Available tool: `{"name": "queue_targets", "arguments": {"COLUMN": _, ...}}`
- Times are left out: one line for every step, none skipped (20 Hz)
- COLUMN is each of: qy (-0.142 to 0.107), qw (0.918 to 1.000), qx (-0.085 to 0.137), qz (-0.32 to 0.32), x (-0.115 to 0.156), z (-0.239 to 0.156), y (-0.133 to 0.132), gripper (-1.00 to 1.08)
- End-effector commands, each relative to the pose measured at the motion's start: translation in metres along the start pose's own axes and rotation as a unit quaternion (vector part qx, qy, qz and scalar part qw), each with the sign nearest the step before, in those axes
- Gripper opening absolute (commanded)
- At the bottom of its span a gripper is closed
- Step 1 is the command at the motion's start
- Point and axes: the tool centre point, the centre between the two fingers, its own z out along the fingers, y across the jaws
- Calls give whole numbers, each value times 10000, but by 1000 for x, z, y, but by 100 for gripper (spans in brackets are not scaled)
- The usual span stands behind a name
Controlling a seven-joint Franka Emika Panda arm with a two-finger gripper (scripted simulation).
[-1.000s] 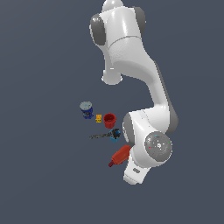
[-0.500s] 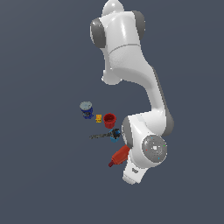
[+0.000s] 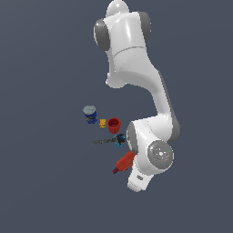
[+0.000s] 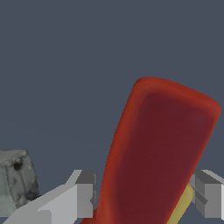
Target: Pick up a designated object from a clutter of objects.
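Exterior view: the arm's wrist hides the gripper; the red bottle (image 3: 124, 163) pokes out from beneath it, cap toward the exterior view's lower left

Wrist view: the gripper (image 4: 146, 192) stands apart, fingers (image 4: 85, 194) flanking the bottle's body, long axis running forward between them, not yet clamped

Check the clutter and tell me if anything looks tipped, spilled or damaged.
Only the red bottle stands out: it lies on its side rather than upright, its body between the gripper's fingers. Red cup sits upright, mouth up. No spill or damage shows.
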Motion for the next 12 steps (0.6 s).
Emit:
{"name": "queue_targets", "arguments": {"qy": 0, "qw": 10000, "qx": 3, "qz": -3, "x": 0, "z": 1, "y": 0, "gripper": -100}}
{"name": "queue_targets", "arguments": {"qy": 0, "qw": 10000, "qx": 1, "qz": -1, "x": 0, "z": 0, "y": 0, "gripper": -100}}
{"name": "queue_targets", "arguments": {"qy": 0, "qw": 10000, "qx": 1, "qz": -1, "x": 0, "z": 0, "y": 0, "gripper": -100}}
{"name": "queue_targets", "arguments": {"qy": 0, "qw": 10000, "qx": 1, "qz": -1, "x": 0, "z": 0, "y": 0, "gripper": -100}}
{"name": "queue_targets", "arguments": {"qy": 0, "qw": 10000, "qx": 1, "qz": -1, "x": -1, "z": -1, "y": -1, "gripper": -100}}
{"name": "queue_targets", "arguments": {"qy": 0, "qw": 10000, "qx": 1, "qz": -1, "x": -1, "z": -2, "y": -1, "gripper": -100}}
{"name": "queue_targets", "arguments": {"qy": 0, "qw": 10000, "qx": 1, "qz": -1, "x": -2, "z": -2, "y": -1, "gripper": -100}}
{"name": "queue_targets", "arguments": {"qy": 0, "qw": 10000, "qx": 1, "qz": -1, "x": -4, "z": -4, "y": -2, "gripper": -100}}
{"name": "queue_targets", "arguments": {"qy": 0, "qw": 10000, "qx": 1, "qz": -1, "x": -5, "z": -5, "y": -3, "gripper": -100}}
{"name": "queue_targets", "arguments": {"qy": 0, "qw": 10000, "qx": 1, "qz": -1, "x": -6, "z": -7, "y": -4, "gripper": -100}}
{"name": "queue_targets", "arguments": {"qy": 0, "qw": 10000, "qx": 1, "qz": -1, "x": -8, "z": -9, "y": -5, "gripper": -100}}
{"name": "queue_targets", "arguments": {"qy": 0, "qw": 10000, "qx": 1, "qz": -1, "x": -10, "z": -11, "y": -6, "gripper": -100}}
